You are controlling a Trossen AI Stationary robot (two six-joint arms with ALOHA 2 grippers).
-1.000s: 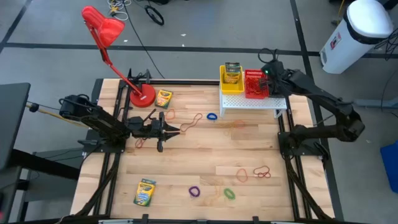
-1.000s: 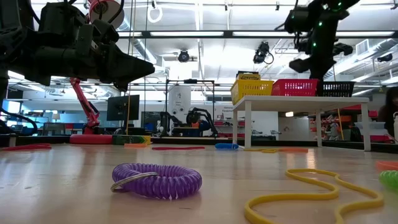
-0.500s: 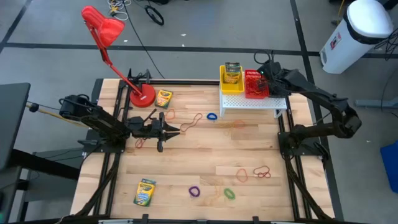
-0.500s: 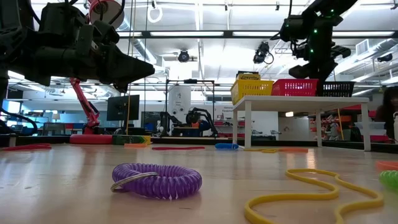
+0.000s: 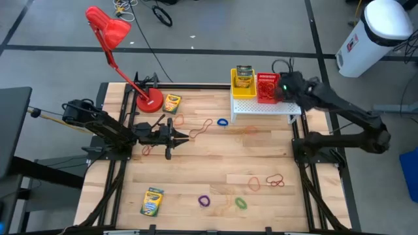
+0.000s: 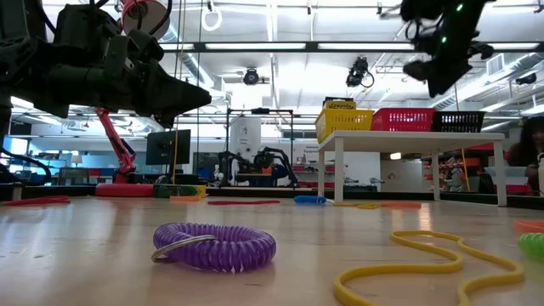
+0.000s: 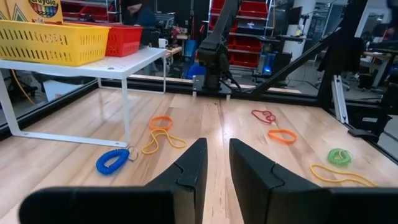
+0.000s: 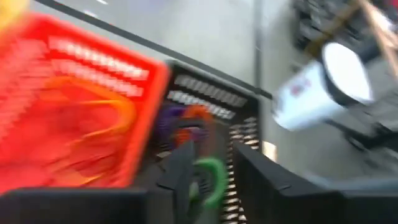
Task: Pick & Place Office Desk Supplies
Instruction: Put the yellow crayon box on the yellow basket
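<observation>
A: Quick rundown. What's the stuff made of?

B: Table is pale wood planks. At the far right edge is a small white perforated stand on thin legs. On it sit mesh baskets: a yellow basket w/ a crayon box upright inside, and a red basket touching it.

A: Third basket?

B: The black basket is hidden under the arm from the high view. The low view shows it beside the red one, and the right wrist view shows its grid wall.

A: Loose items?

B: There are 2 more yellow-green crayon boxes lying flat: one by the red lamp base, one near the front left corner. The bands differ. The purple loop is a ribbed coil w/ a metal ring, only clear in the low view. The blue coil lies near the stand's leg. The thin yellow band is smooth and wavy. The orange and red bands are front right, and the green coil is front centre.

A: Right tool?

B: Right tool is above the black basket w/ its fingers apart. A green loop shows in the gap, too blurred to tell if it touches a finger. Purple and orange loops lie in the basket below.

A: Left tool?

B: Left tool hangs over the table's left-centre w/ a narrow gap between its fingers and nothing in it. A red band lies just beyond its tip in the high view.
</observation>
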